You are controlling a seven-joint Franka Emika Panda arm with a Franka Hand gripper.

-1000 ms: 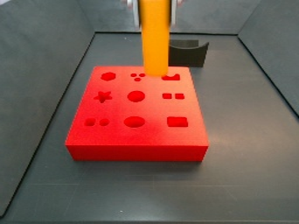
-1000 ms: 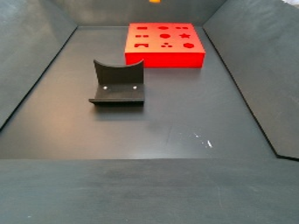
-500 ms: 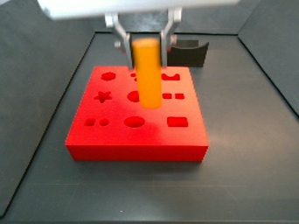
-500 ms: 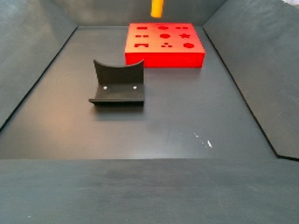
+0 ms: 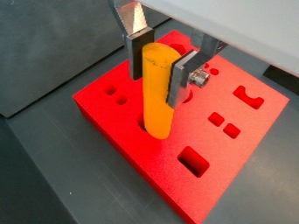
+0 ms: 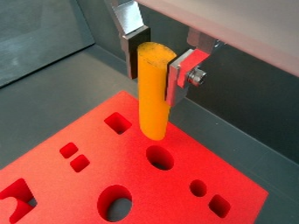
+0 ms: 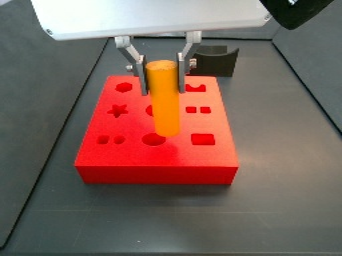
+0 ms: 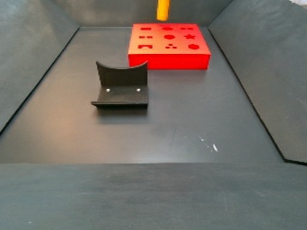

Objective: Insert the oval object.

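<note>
In a side view, the dark surface (image 8: 168, 171) fills the lower frame, bare but for a small pale fleck. Left of centre on it stands the dark curved holder (image 8: 121, 85). Farther back, in the upper middle, lies the red block (image 8: 170, 46), and above its far edge only part of the oval object (image 8: 162, 9) shows at the top of the frame.

In a side view the red block (image 7: 158, 130) fills the centre, its top cut with shaped holes. The oval object (image 7: 164, 97) stands upright over the block's middle, its lower end just above the oval hole in the front row. The claw (image 7: 159, 58) grips the peg's upper part, a silver finger on each side, closed on it. Behind, at upper right, sits the holder (image 7: 214, 58).

In both wrist views the fingers (image 5: 186, 72) (image 6: 183, 73) press the peg (image 5: 158, 92) (image 6: 155, 89) from both sides, above the block (image 5: 211, 131) (image 6: 82, 175).
</note>
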